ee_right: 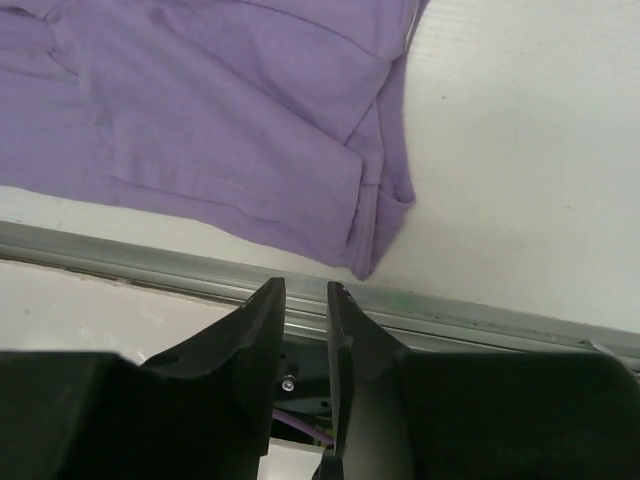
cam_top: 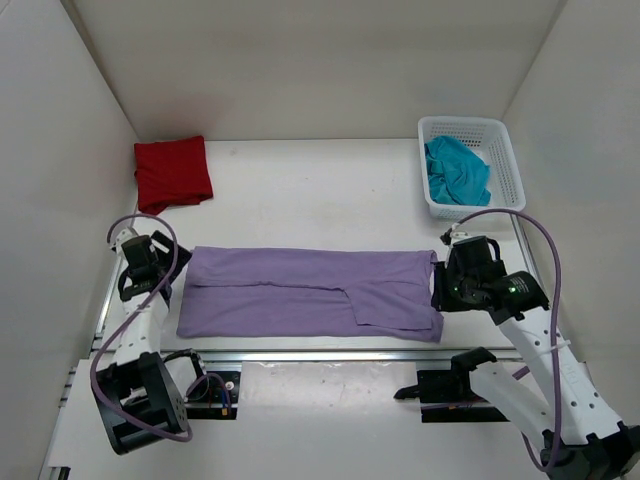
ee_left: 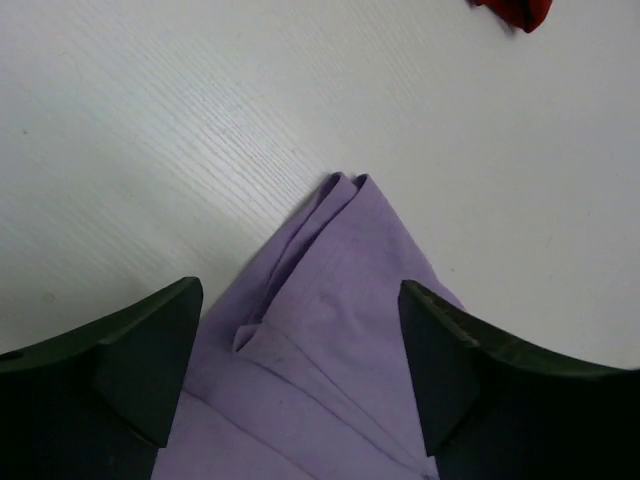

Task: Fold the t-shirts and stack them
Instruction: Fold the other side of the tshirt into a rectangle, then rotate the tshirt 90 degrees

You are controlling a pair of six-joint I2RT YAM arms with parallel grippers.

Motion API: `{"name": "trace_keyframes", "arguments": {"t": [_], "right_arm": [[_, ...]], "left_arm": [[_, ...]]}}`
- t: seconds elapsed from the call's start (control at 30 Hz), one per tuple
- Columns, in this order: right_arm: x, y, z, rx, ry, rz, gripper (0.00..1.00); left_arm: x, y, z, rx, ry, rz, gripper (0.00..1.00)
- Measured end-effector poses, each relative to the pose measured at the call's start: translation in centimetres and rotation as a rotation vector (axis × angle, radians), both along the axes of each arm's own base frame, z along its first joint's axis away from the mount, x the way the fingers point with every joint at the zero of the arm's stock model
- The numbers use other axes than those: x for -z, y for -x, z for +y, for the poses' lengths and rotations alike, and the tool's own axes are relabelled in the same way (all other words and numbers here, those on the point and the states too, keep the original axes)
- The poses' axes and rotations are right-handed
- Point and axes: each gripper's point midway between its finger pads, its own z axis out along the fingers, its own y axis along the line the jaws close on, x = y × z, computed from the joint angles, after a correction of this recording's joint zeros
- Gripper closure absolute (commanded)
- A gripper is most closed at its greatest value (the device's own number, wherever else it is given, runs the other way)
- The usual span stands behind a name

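Note:
A lavender purple t-shirt lies flat on the table as a long folded band between the two arms. My left gripper is at the band's left end. In the left wrist view it stands open, its fingers wide apart on either side of the purple corner. At the right end is my right gripper. In its wrist view the jaws are a narrow gap apart with nothing between them, just off the purple hem. A folded deep red t-shirt lies at the back left. A teal t-shirt is bunched in the basket.
The white mesh basket stands at the back right against the wall. A metal rail runs along the table's near edge, just below the purple shirt, and shows under the right fingers. White walls close in the left, right and back.

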Motion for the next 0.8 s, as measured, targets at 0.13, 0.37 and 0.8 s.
{"name": "trace_keyframes", "arguments": {"t": [0.13,0.37,0.8], "right_arm": [[-1.4,-0.2,0.3,-0.021,0.005,-0.040,0.98],[-0.3,0.6,8.4,-0.314,-0.086,-0.076,0.97],[5.5,-12.1,2.5,0.265,-0.262,-0.144,0.96]], "left_arm": [[-1.5,-0.4,-0.8,0.019,-0.030,-0.047,0.25],[-6.0,-2.2,-11.4,0.414,-0.081,-0.235,0.70],[1.7,-2.1,-17.3,0.567,0.154,-0.100,0.97]]}}
